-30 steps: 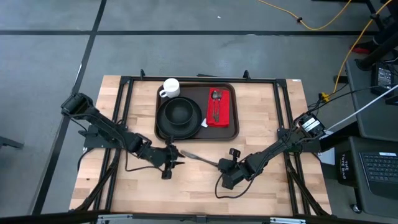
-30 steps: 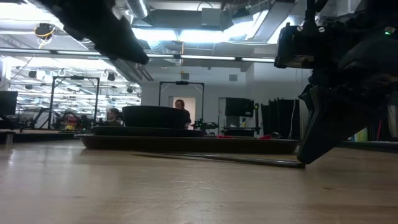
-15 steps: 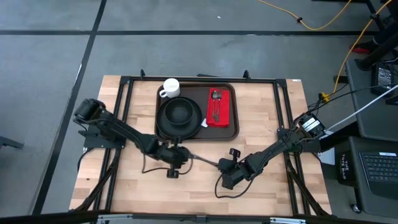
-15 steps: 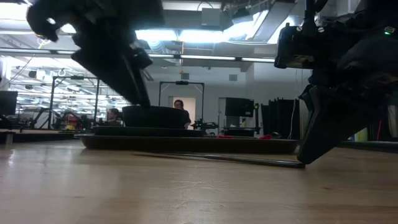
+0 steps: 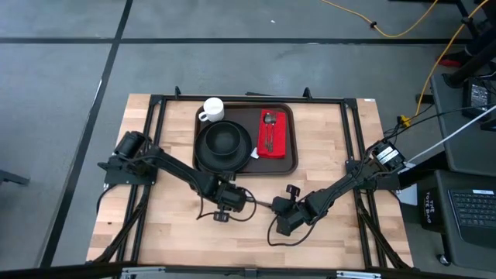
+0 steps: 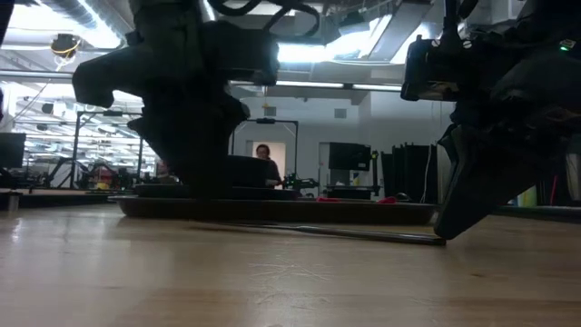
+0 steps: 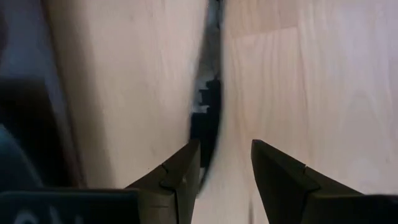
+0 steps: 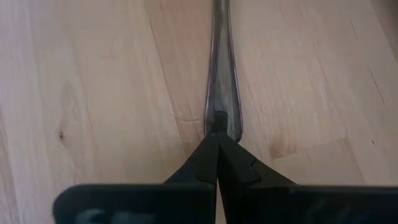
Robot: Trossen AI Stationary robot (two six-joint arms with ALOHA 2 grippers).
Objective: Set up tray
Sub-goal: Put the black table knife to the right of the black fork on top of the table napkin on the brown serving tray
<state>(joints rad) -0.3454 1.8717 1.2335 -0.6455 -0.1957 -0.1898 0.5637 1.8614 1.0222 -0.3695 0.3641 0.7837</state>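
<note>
My right gripper [image 8: 217, 134] rests on the bare wooden table [image 5: 325, 155] in front of the tray, its fingers pressed together at their tips on the handle end of a slim metal utensil [image 8: 221, 68] that lies flat on the wood. My left gripper [image 7: 225, 163] is lowered over the other end of the same utensil [image 7: 209, 115], fingers parted with a clear gap between them; one finger [image 7: 180, 174] sits beside the dark strip of metal, and whether it touches I cannot tell. In the high view the left gripper [image 5: 231, 198] lies just in front of the tray's near edge, and the right gripper [image 5: 280, 209] lies a little to its side, with the utensil [image 5: 260, 202] running between them. The tray [image 5: 293, 159], dark brown with a raised rim, sits at the far middle of the table. On it stand a white mug [image 5: 212, 109], a black bowl on a round black plate [image 5: 225, 143], and a red napkin [image 5: 280, 141] carrying a spoon [image 5: 268, 128]. In the low view the left arm blocks part of the tray [image 6: 363, 212].
</note>
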